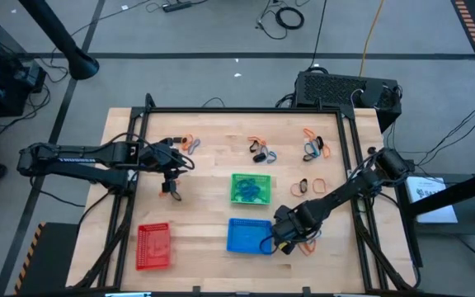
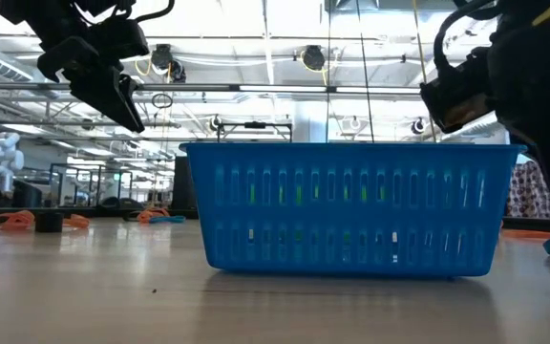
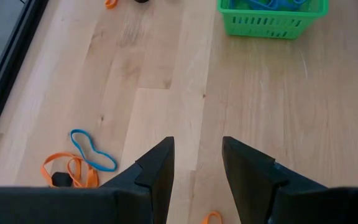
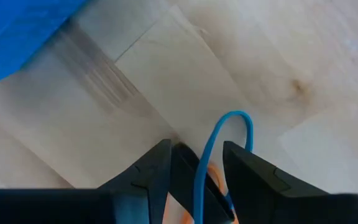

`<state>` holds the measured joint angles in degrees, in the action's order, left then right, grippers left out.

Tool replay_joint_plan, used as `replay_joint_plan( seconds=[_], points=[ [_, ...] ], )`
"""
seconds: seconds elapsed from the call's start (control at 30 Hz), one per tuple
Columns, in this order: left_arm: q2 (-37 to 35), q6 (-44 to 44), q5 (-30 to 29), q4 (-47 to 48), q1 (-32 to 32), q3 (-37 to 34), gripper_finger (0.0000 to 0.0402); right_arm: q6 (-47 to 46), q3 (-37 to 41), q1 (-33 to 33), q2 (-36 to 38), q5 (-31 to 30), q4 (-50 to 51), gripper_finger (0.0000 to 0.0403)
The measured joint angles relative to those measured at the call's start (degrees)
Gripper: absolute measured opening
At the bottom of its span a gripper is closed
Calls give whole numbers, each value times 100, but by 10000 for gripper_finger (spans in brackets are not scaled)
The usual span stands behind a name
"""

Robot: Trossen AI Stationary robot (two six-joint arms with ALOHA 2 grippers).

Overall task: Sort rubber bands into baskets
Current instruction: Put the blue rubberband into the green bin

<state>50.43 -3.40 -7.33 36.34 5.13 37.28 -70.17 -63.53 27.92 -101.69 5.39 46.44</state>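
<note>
Blue rubber band [image 4: 219, 146] looped between the right gripper [image 4: 196, 163] jaws beside the blue basket [image 1: 248, 236], jaws slightly apart around it, left gripper [image 3: 197, 163] raised over the tabletop [image 3: 166, 81], jaws apart, empty.

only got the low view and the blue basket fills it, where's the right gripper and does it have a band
observer: The right gripper is just off the right side of the blue basket. A blue rubber band runs between its jaws, which stand apart.
operator: gripped or not
observer: Not gripped yet. Orange bands lie on the wood right beside it.
operator: and the left one
observer: The left gripper hangs over bare wood to the left of the green basket, jaws open with nothing between them.
</note>
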Motion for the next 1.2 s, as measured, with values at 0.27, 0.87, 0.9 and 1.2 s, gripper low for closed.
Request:
replay_joint_plan(
  seconds=[0.27, 0.87, 0.9, 1.2],
  points=[
    [0, 0, 0, 0, 0, 0, 144, -32, 47, -4, 0, -1, -55, 93],
    [0, 2, -2, -31, 0, 0, 144, 1178, -382, -275, 0, 29, 285, 3],
    [0, 2, -2, -31, 0, 0, 144, 1250, -541, -282, 0, -35, 475, 2],
    [0, 2, -2, -31, 0, 0, 144, 1846, -1981, -358, 0, -1338, 1849, 1]
  ],
)
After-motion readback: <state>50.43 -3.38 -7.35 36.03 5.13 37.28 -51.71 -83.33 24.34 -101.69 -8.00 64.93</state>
